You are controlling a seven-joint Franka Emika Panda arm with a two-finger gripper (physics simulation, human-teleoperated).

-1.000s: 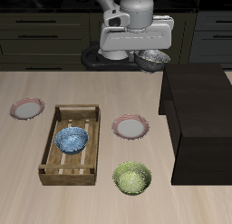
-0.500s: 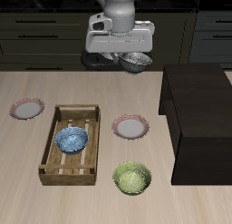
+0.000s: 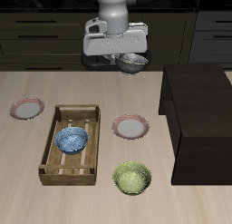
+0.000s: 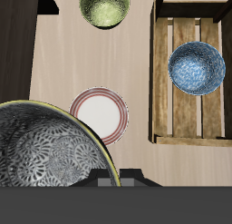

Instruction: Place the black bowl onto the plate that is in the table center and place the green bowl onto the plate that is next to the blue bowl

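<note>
Black bowl point(image 3: 132, 62), clamped in the claw point(image 3: 125, 57), has swung sideways along the bench's point(image 3: 27, 200) far edge, nearing the centre plate point(image 3: 130, 128).

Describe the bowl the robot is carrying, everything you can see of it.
The dark round bowl with a grey mottled pattern inside hangs in the air under the pincer, above the back of the light wooden table, touching nothing else. In the wrist view its inside looks glossy, speckled silver on black, with a thin yellowish rim; it is empty and roughly upright. It sits close beneath the camera, partly covering the white round plate with a red rim below.
</note>
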